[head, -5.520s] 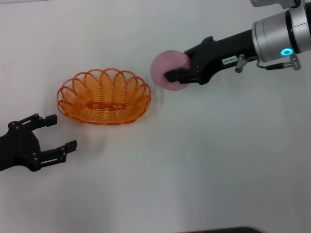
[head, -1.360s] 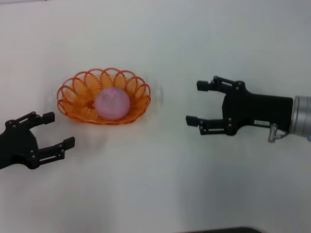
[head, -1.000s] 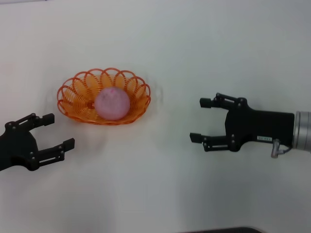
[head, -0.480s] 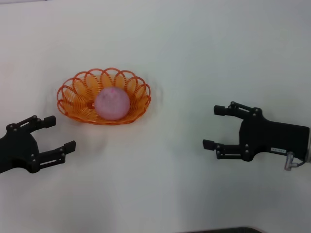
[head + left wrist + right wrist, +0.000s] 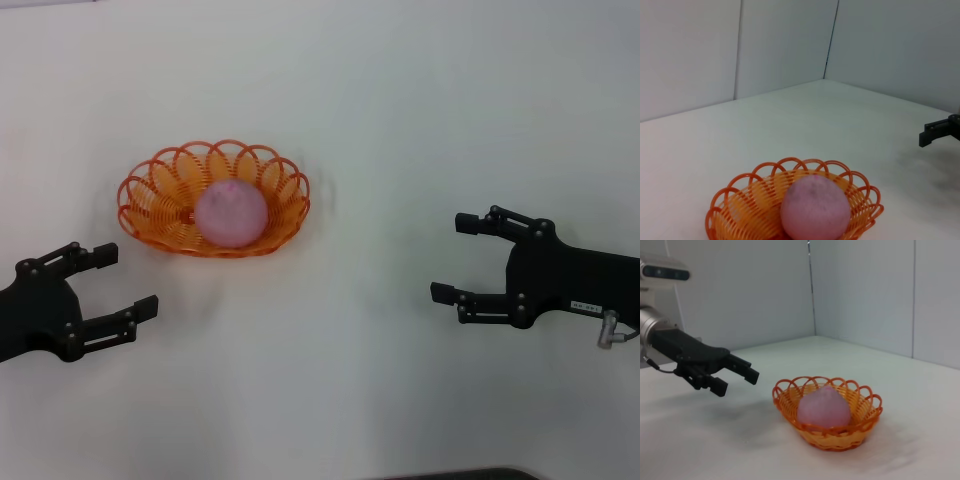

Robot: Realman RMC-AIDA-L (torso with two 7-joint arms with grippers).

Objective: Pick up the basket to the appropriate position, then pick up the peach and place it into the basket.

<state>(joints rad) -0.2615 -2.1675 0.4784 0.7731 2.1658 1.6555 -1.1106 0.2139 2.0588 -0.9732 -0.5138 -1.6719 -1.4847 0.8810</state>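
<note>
- The basket [image 5: 214, 198] stood on the white bench [image 5: 360, 120] in the upper left of the head view, resting flat, its scalloped rim upward.
- The peach [image 5: 231, 213] lay inside the basket, near its middle, its top rising a little above the rim; the left wrist view [image 5: 815, 208] and the right wrist view [image 5: 824, 407] showed the same.
- The left pincer [image 5: 113, 282] was at the lower left of the head view, below and left of the basket and apart from it. Its two fingers were spread wide and held nothing.
- The right pincer [image 5: 458, 258] was at the right of the head view, at mid-height, well apart from the basket, its fingers pointing toward the left of the frame. They too were spread wide, with nothing between them.
- In the right wrist view the left pincer [image 5: 737, 377] showed left of the basket [image 5: 828, 412], clear of its rim.
</note>
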